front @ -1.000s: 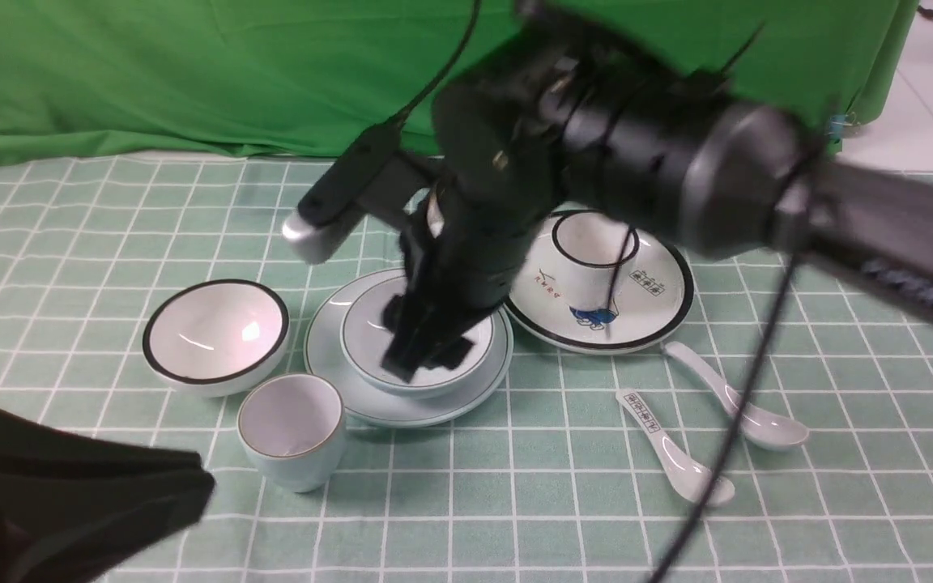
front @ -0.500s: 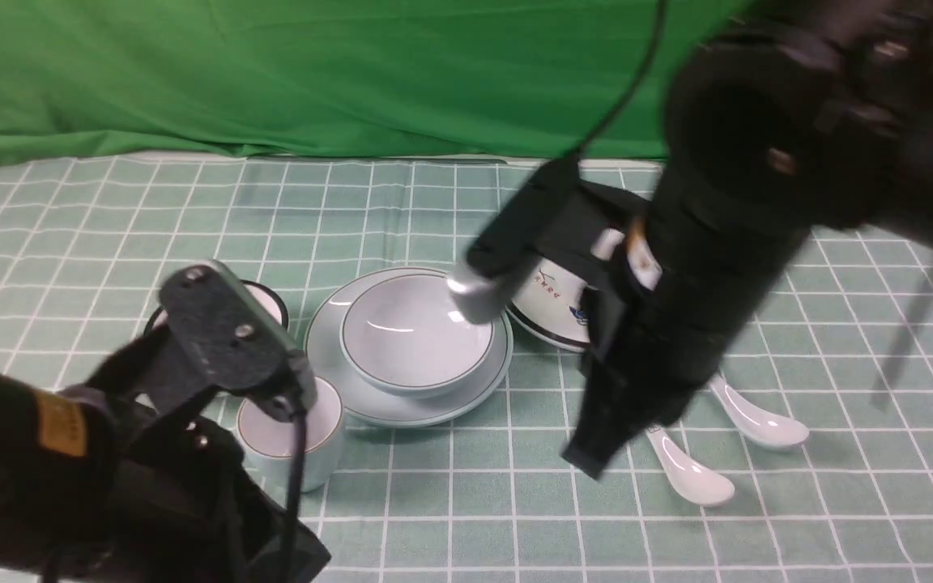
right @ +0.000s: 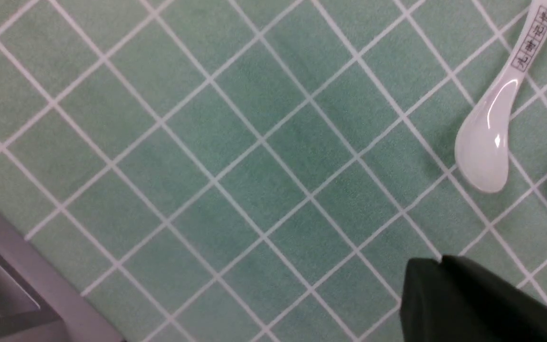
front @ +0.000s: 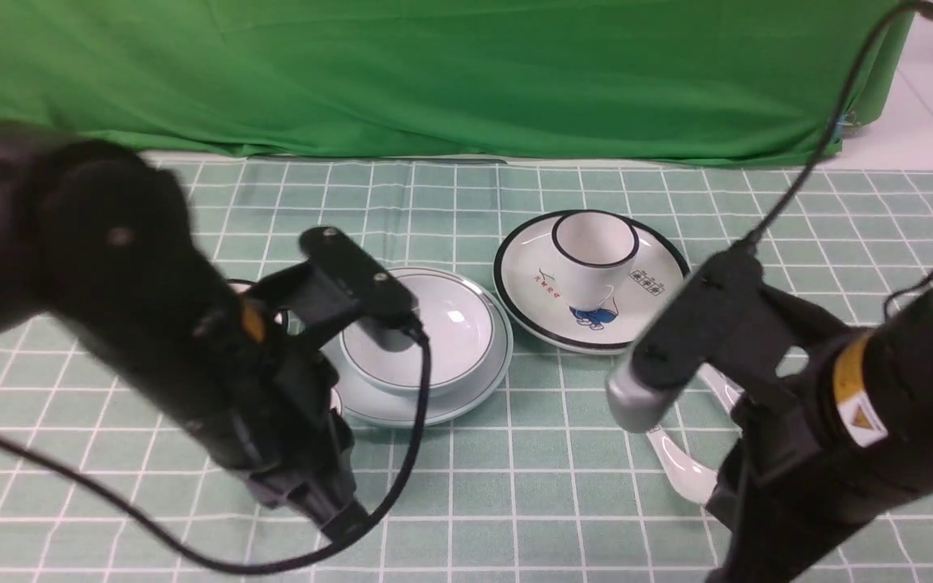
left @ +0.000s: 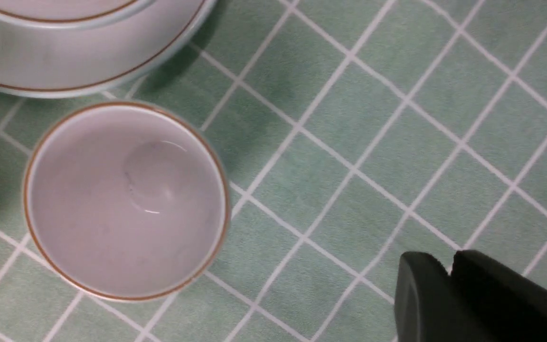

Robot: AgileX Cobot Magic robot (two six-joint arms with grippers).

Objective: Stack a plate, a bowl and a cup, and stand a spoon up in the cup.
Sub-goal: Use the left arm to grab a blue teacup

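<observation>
1. Since the bowl [front: 442, 324] already sits in the plate [front: 483, 380], the cup comes next. The cup [left: 126, 202] stands upright and empty on the cloth, just beside the plate's rim.
2. The left gripper [left: 450, 275] is narrow, fingers all but together with nothing between them. It sits off to one side of the cup, not around it. If it comes down like that, it clips the rim or shoves the cup into the plate. It needs to widen and centre first.
3. The cup wall looks smooth and glazed, so a shallow pinch could slip or tip it on the lift.
4. The bowl is shallow and curved inside, so a cup set off-centre may slide or lean.
5. The right gripper [right: 440, 270] is also closed and empty, over bare cloth. The marked spoon [right: 492, 137] is the clear one in its wrist view. The spoon [front: 717, 390], the plain one, is mostly hidden behind the right arm. The risk is grabbing the wrong one.
6. Both arms are low, but only the left is close to the stack. If they move together, they could knock it.
</observation>
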